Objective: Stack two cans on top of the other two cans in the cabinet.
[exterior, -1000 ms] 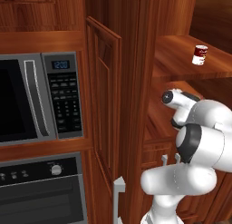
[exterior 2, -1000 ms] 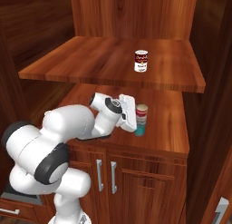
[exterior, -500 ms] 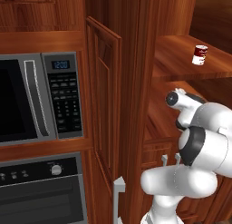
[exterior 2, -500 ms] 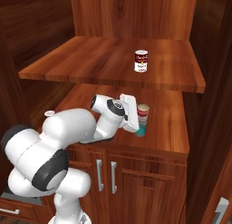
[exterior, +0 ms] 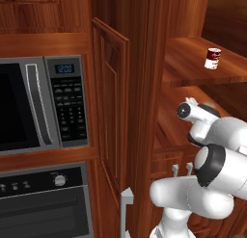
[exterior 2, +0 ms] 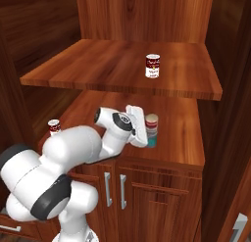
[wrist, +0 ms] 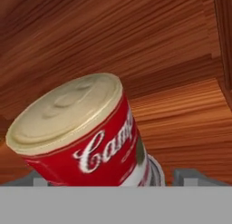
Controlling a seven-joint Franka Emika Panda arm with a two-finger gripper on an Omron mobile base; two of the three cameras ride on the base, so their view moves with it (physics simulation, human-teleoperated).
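Note:
A red can with a pale top (exterior 2: pixel 152 122) stands on a teal-blue can (exterior 2: pixel 152 140) on the lower shelf of the cabinet (exterior 2: pixel 98 64). My gripper (exterior 2: pixel 145 133) is at the left side of this stack, open. In the hand view the red can (wrist: pixel 86 137) is very close, with my gripper (wrist: pixel 112 177) around it and a gap between each fingertip (wrist: pixel 190 177) and the can. A soup tin, dark red above and white below (exterior 2: pixel 153 65), stands alone on the upper shelf, also seen in the left base view (exterior: pixel 212 58). A white can with a red band (exterior 2: pixel 54 127) stands at the lower shelf's left edge.
The cabinet door (exterior: pixel 112 112) stands open to the left of the shelves. A microwave (exterior: pixel 43 104) and an oven (exterior: pixel 43 203) are set in the wall further left. Cupboard doors with handles (exterior 2: pixel 113 189) lie below the lower shelf.
The jaws have spread a little wider off the red can, which stays on the teal can. The arm's elbow has shifted slightly.

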